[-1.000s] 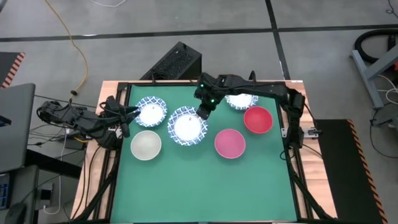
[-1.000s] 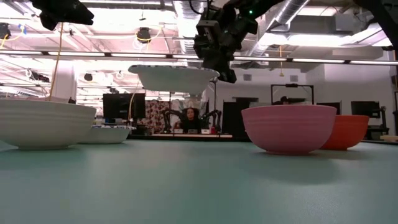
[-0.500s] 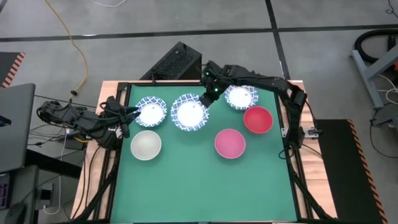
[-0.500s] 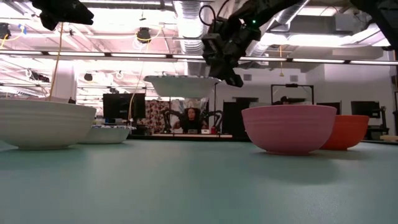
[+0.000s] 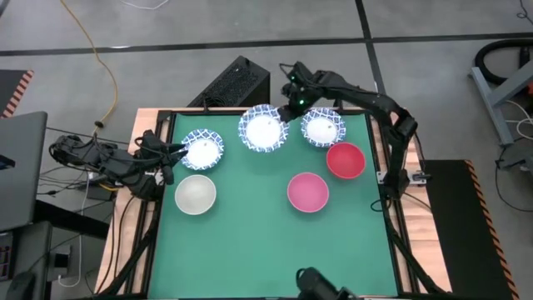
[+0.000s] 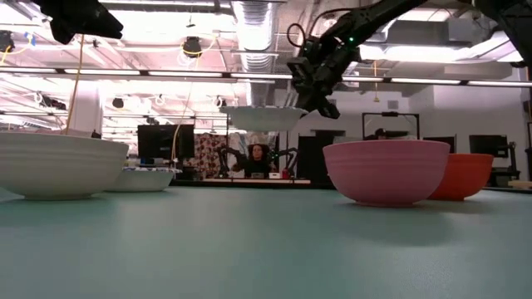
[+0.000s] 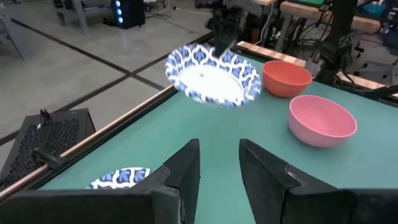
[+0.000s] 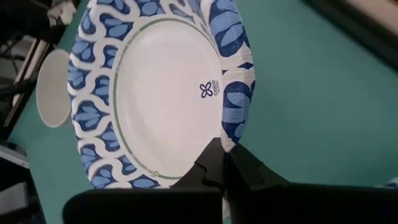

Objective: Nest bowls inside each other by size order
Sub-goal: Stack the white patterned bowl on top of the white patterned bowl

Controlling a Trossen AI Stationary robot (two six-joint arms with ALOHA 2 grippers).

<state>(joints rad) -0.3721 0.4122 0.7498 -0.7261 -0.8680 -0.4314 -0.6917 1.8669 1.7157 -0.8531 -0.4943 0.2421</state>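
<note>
My right gripper (image 5: 287, 112) is shut on a white bowl with a blue patterned rim (image 5: 264, 130) and holds it in the air near the table's far edge; the bowl also shows in the low view (image 6: 264, 118). A second blue-rimmed bowl (image 5: 203, 148) and a third (image 5: 322, 127) stand on the green mat. So do an off-white bowl (image 5: 196, 193), a pink bowl (image 5: 307, 191) and a red bowl (image 5: 345, 160). My left gripper (image 7: 219, 165) is open and empty at the table's left edge, beside the second blue-rimmed bowl. My right gripper pinches the bowl's blue rim (image 8: 235, 127) between its two fingers, on the bowl's far right side. The fingers slant down from the table's far right. The bowl hangs open side up, about level, clear of the mat.
The green mat (image 5: 250, 242) is bare toward the near edge. A black frame (image 5: 391, 208) runs round the mat. A dark box (image 5: 237, 82) stands beyond the far edge. A person (image 6: 258, 158) shows far off in the room behind.
My right gripper has carried the blue-rimmed bowl from over the middle of the mat toward the table's far edge and slightly right. The bowl stays lifted clear and open side up. The other bowls have kept still.
</note>
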